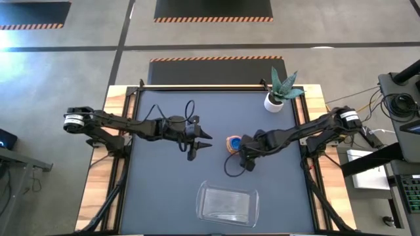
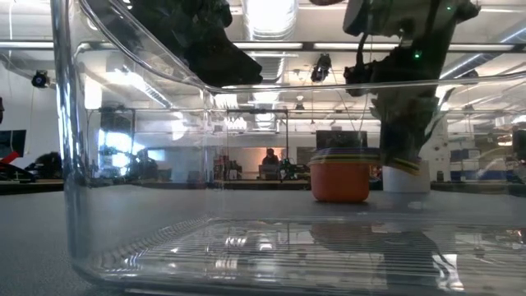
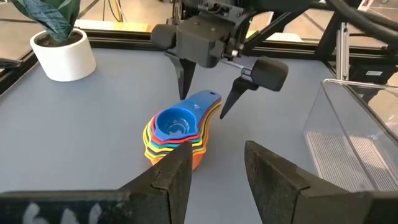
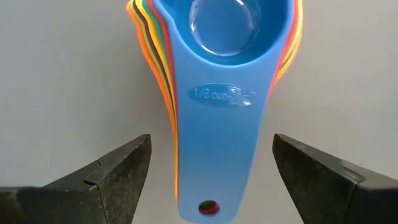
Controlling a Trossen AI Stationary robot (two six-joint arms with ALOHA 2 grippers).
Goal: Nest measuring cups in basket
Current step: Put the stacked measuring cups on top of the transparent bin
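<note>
A: Nested stack of coloured plastic measuring cups [image 3: 177, 134], blue uppermost?
B: Recorded on the dark table, outside the clear rectangular plastic basket [image 1: 228, 203].
A: Grippers?
B: Right gripper [image 4: 208, 171] spread astride the handles, nothing clamped; left gripper [image 3: 214, 171] parted, empty, nearby.

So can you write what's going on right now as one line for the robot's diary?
stage: cups nested, not in basket | right pincer: open over the measuring cups handles | left pincer: waiting nearby, holding nothing | basket: empty
</note>
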